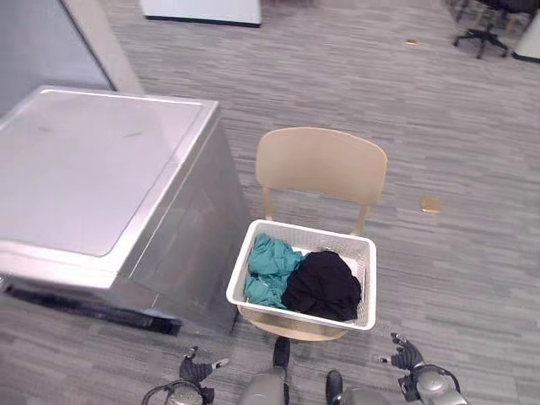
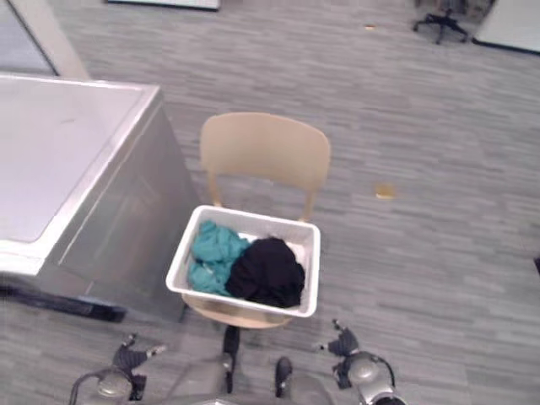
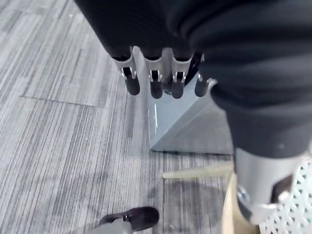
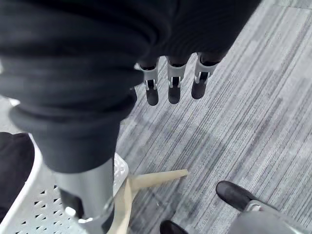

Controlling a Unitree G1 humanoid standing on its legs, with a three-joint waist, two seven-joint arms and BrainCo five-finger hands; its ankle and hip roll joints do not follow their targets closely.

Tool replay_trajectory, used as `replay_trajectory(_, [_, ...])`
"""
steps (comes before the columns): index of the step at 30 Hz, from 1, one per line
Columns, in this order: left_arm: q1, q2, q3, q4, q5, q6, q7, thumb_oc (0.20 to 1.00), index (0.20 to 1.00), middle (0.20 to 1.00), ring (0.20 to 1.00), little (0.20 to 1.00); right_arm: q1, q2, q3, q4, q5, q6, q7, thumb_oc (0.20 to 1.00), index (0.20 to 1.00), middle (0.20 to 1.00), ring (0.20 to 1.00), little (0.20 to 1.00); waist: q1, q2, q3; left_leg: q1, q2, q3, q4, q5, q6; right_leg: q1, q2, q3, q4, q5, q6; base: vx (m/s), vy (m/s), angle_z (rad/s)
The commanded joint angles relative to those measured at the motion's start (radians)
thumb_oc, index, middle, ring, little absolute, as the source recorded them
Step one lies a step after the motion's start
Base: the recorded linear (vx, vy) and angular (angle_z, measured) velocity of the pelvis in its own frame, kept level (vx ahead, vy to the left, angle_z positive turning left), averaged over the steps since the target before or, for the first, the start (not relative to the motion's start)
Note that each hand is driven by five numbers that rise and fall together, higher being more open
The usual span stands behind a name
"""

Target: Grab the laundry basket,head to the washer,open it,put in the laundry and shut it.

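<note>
Resting on wooden chair (image 1: 321, 164), perforated white basket (image 1: 364, 287), crumpled laundry (image 1: 321, 285)

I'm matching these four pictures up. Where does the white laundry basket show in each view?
Left eye view: laundry basket low centre, on the wooden chair, beside the washer.
Right eye view: low centre, on the same chair.
Left wrist view: a perforated white corner at the picture's edge.
Right wrist view: its perforated wall, black cloth inside.
Shared landmark: the chair.

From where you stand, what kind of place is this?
Probably an office used as a test room: grey carpet floor, an office chair, and a washer beside a laundry basket.
</note>
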Motion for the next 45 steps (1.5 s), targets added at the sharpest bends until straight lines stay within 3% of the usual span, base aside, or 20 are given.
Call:
replay_trajectory(1, [-0.082,0.001,-0.018,-0.006,-0.015,-0.015,0.022,1.0,1.0,1.0,1.0,1.0,-0.031,-0.015,-0.013,-0.005,0.012,-0.017,-0.021,1.0,1.0,1.0,1.0,1.0,-0.008,-0.049,0.031,-0.035,-0.055,0.097,0.135,-0.104,-0.003,0.002,-0.089,-0.012,-0.077,-0.012,0.079,-0.21,0.106,0.69])
replay_trajectory(5, [-0.091,-0.009,-0.03,0.008,-0.004,-0.016,0.023,1.0,1.0,1.0,1.0,1.0,-0.026,-0.006,-0.017,0.025,0.017,-0.016,-0.019,1.0,1.0,1.0,1.0,1.0,-0.029,-0.067,0.028,-0.004,-0.01,0.118,0.157,-0.149,0.004,-0.008,-0.135,-0.043,-0.092,0.02,0.088,-0.1,0.172,0.95])
replay_trajectory(6, [-0.103,-0.017,-0.04,0.026,0.002,-0.016,0.026,1.0,1.0,1.0,1.0,1.0,-0.03,-0.006,-0.023,0.043,0.017,-0.013,-0.019,1.0,1.0,1.0,1.0,1.0,-0.041,-0.081,0.018,0.02,0.056,0.115,0.153,-0.15,-0.005,-0.012,-0.177,-0.066,-0.107,0.031,0.099,-0.03,0.286,0.19])
replay_trajectory(9, [-0.115,-0.02,-0.059,0.01,-0.003,-0.021,0.036,1.0,1.0,1.0,1.0,1.0,-0.02,-0.01,-0.04,0.039,0.029,-0.01,-0.026,1.0,1.0,1.0,1.0,1.0,-0.06,-0.082,0.007,0.037,0.172,0.135,0.106,-0.1,-0.035,0.003,-0.231,-0.114,-0.122,0.033,0.121,0.02,0.401,0.74])
replay_trajectory(11, [-0.124,-0.018,-0.074,-0.008,-0.006,-0.024,0.041,1.0,1.0,1.0,1.0,1.0,-0.008,-0.014,-0.058,0.023,0.045,-0.008,-0.034,1.0,1.0,1.0,1.0,1.0,-0.066,-0.081,0.013,0.009,0.217,0.165,0.09,-0.067,-0.052,0.011,-0.274,-0.146,-0.123,0.04,0.14,0.06,0.454,0.45])
replay_trajectory(13, [-0.134,-0.009,-0.086,-0.023,0.009,-0.023,0.039,1.0,1.0,1.0,1.0,1.0,0.004,-0.008,-0.079,0.025,0.047,-0.004,-0.037,1.0,1.0,1.0,1.0,1.0,-0.075,-0.073,0.007,0.006,0.241,0.217,0.069,-0.073,-0.069,0.025,-0.322,-0.182,-0.127,0.05,0.165,0.08,0.501,0.58])
replay_trajectory(16, [-0.146,0.012,-0.107,-0.025,0.045,-0.026,0.036,1.0,1.0,1.0,1.0,1.0,0.0,0.01,-0.094,0.053,0.048,0.007,-0.042,1.0,1.0,1.0,1.0,1.0,-0.076,-0.093,0.014,-0.082,0.169,0.182,0.19,-0.133,-0.054,0.04,-0.399,-0.196,-0.112,0.1,0.177,0.1,0.483,0.79])
replay_trajectory(19, [-0.152,0.036,-0.098,-0.016,0.059,-0.02,0.039,1.0,1.0,1.0,1.0,1.0,-0.017,0.028,-0.085,0.08,0.04,0.013,-0.048,1.0,1.0,1.0,1.0,1.0,-0.067,-0.106,0.023,-0.095,0.128,0.18,0.228,-0.174,-0.028,0.013,-0.414,-0.176,-0.077,0.124,0.164,0.08,0.316,0.37])
replay_trajectory(20, [-0.148,0.057,-0.085,-0.021,0.053,-0.018,0.041,1.0,1.0,1.0,1.0,1.0,-0.029,0.044,-0.07,0.071,0.047,0.008,-0.05,1.0,1.0,1.0,1.0,1.0,-0.07,-0.105,0.027,-0.062,0.099,0.185,0.191,-0.177,-0.003,-0.048,-0.341,-0.106,0.002,0.085,0.128,0.12,0.347,0.41])
replay_trajectory(21, [-0.143,0.06,-0.078,-0.022,0.051,-0.018,0.042,1.0,1.0,1.0,1.0,1.0,-0.03,0.047,-0.065,0.066,0.05,0.007,-0.052,1.0,1.0,1.0,1.0,1.0,-0.072,-0.102,0.027,-0.042,0.084,0.189,0.172,-0.176,0.006,-0.068,-0.3,-0.077,0.028,0.064,0.122,0.18,0.463,0.27])
replay_trajectory(25, [-0.138,0.052,-0.064,-0.011,0.04,-0.016,0.043,1.0,1.0,1.0,1.0,1.0,-0.056,0.059,-0.023,0.02,0.058,-0.002,-0.054,1.0,1.0,1.0,1.0,1.0,-0.077,-0.089,0.038,0.048,0.005,0.179,0.098,-0.18,0.038,-0.113,-0.136,-0.037,0.046,0.002,0.096,0.12,0.247,0.09])
replay_trajectory(26, [-0.138,0.052,-0.064,-0.011,0.04,-0.016,0.043,1.0,1.0,1.0,1.0,1.0,-0.056,0.059,-0.023,0.02,0.058,-0.002,-0.054,1.0,1.0,1.0,1.0,1.0,-0.078,-0.088,0.036,0.045,0.006,0.178,0.097,-0.178,0.038,-0.115,-0.135,-0.037,0.044,0.005,0.096,0.08,0.137,0.19])
replay_trajectory(29, [-0.135,0.029,-0.071,-0.01,0.035,-0.019,0.042,1.0,1.0,1.0,1.0,1.0,-0.064,0.066,0.01,-0.099,0.083,-0.009,-0.045,1.0,1.0,1.0,1.0,1.0,-0.079,-0.076,0.055,0.063,-0.054,0.118,0.106,-0.183,0.051,-0.124,-0.091,0.012,0.032,-0.003,0.095,0.1,0.084,0.5])
replay_trajectory(32, [-0.113,0.011,-0.068,-0.008,0.038,-0.02,0.041,1.0,1.0,1.0,1.0,1.0,-0.072,0.077,0.026,-0.126,0.103,-0.013,-0.035,1.0,1.0,1.0,1.0,1.0,-0.069,-0.068,0.038,0.072,-0.072,0.107,0.097,-0.182,0.054,-0.096,-0.089,0.026,0.001,0.012,0.091,0.1,0.03,0.71])
replay_trajectory(35, [-0.088,-0.005,-0.065,0.022,0.032,-0.012,0.04,1.0,1.0,1.0,1.0,1.0,-0.118,0.113,0.106,-0.197,0.119,-0.014,-0.012,1.0,1.0,1.0,1.0,1.0,-0.04,-0.049,0.01,0.078,-0.081,0.085,0.06,-0.164,0.053,-0.063,-0.095,-0.003,-0.062,0.019,0.094,0.07,0.019,0.29])
replay_trajectory(45, [-0.084,-0.006,-0.077,0.032,0.036,-0.008,0.074,1.0,1.0,1.0,1.0,1.0,-0.291,0.144,0.249,-0.344,0.065,-0.032,-0.027,1.0,1.0,1.0,1.0,1.0,0.042,-0.05,0.005,0.082,-0.09,0.04,0.009,-0.137,0.053,-0.03,-0.122,-0.071,-0.116,0.024,0.103,0.02,0.028,0.25])
